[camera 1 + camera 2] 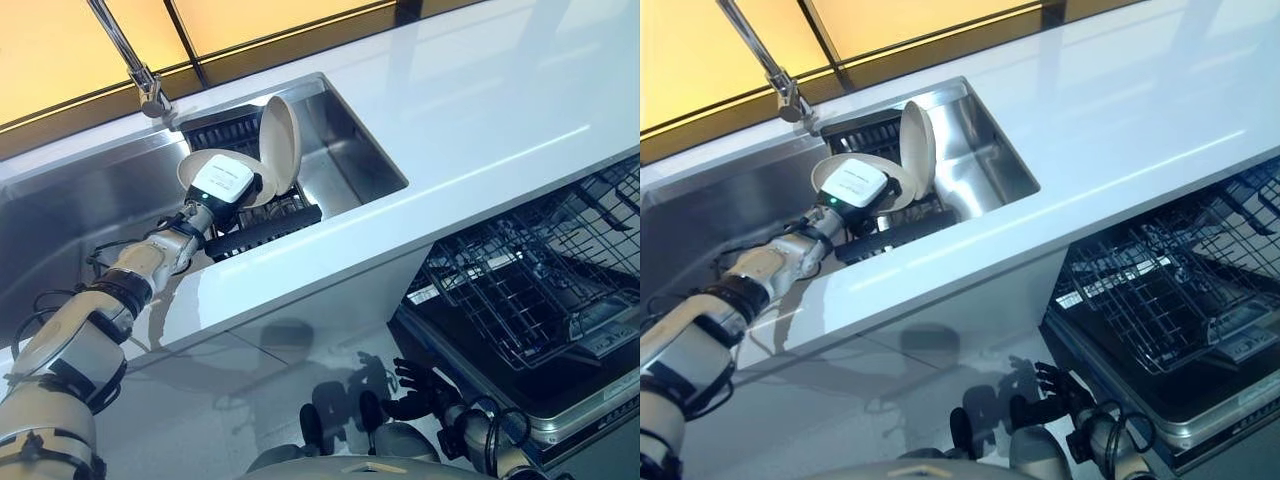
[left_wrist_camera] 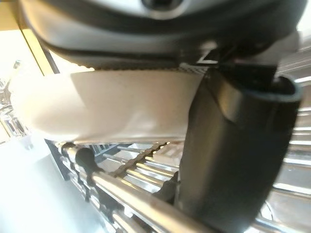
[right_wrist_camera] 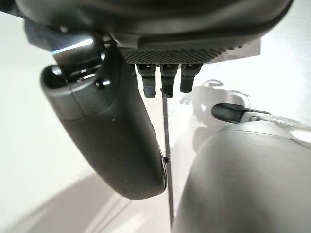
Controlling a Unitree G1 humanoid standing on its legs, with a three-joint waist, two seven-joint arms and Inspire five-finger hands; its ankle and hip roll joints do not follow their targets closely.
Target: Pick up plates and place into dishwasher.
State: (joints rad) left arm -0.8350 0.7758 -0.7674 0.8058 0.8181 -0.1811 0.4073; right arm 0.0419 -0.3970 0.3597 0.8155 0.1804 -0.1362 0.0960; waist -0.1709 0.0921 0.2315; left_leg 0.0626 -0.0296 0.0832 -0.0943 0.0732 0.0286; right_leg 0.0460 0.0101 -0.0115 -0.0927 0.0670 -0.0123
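Beige round ceramic plate sits clamped between your left hand's thumb and fingers in the black sink rack; your right hand hangs relaxed, empty.

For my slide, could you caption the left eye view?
Left hand grips a beige plate in the sink rack; dishwasher rack stands open.

The silver-grey segmented left arm with black joint bands ends in a dark left hand under a white square wrist module, while the dark-fingered right hand has a silver-grey forearm.
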